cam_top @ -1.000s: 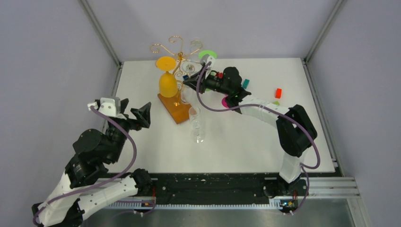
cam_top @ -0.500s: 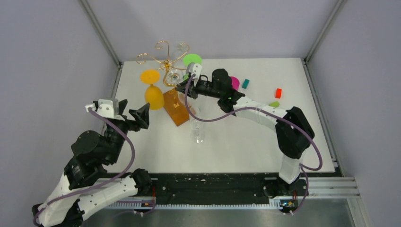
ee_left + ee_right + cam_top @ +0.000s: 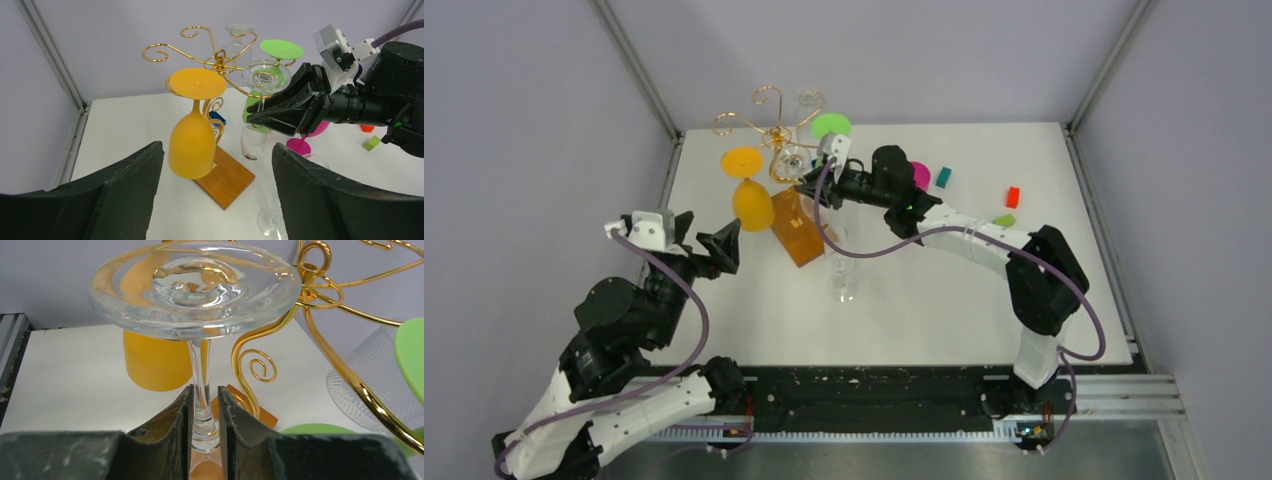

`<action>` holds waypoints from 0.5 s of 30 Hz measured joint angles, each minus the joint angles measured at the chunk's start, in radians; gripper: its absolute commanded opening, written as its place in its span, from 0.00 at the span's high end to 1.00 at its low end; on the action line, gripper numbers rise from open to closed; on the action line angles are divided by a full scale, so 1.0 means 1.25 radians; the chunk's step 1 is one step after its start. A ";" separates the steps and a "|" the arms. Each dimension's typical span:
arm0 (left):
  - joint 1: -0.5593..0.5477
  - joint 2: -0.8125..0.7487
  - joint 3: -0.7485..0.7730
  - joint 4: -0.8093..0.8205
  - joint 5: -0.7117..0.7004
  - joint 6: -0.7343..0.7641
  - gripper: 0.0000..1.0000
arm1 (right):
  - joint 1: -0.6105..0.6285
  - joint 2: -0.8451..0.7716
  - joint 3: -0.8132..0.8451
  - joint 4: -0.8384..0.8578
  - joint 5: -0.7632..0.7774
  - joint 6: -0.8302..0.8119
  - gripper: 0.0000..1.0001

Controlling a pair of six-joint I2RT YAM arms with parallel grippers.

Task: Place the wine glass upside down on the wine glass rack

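Observation:
The wine glass (image 3: 195, 287) is clear and upside down, foot on top. Its foot (image 3: 265, 75) lies on a curled arm of the wine glass rack (image 3: 218, 62), a gold wire stand on an orange-brown wooden base (image 3: 796, 232). My right gripper (image 3: 205, 390) is shut on the glass's stem, just above the bowl. From above, the right gripper (image 3: 804, 183) reaches the rack (image 3: 769, 125) from the right, with the glass (image 3: 792, 162) at its tips. My left gripper (image 3: 217, 147) is wide open and holds nothing. The left gripper (image 3: 709, 235) hangs left of the base.
An orange glass (image 3: 751, 200) and a green one (image 3: 831, 126) hang upside down on the rack. A clear glass (image 3: 842, 265) stands on the table by the base. A pink glass (image 3: 919, 175) and small teal (image 3: 943, 177), red (image 3: 1013, 196) and green (image 3: 1006, 219) blocks sit to the right.
The right gripper has moved left with the clear glass. The rack's top and the orange glass have swung left with it. Nothing has shifted over the last half second. The left arm is still.

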 measured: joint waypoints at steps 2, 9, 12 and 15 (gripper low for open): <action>0.000 0.000 0.000 -0.001 0.000 0.000 0.16 | 0.000 0.000 0.000 -0.002 0.001 0.000 0.72; 0.000 0.000 0.000 -0.001 0.000 0.000 0.16 | 0.000 0.000 -0.004 0.003 0.002 0.001 0.62; 0.000 0.000 0.000 -0.001 0.000 0.000 0.16 | 0.000 0.000 -0.016 0.015 0.002 0.004 0.57; 0.000 0.000 0.000 -0.001 0.000 0.000 0.16 | 0.000 0.000 -0.028 0.026 0.002 0.006 0.53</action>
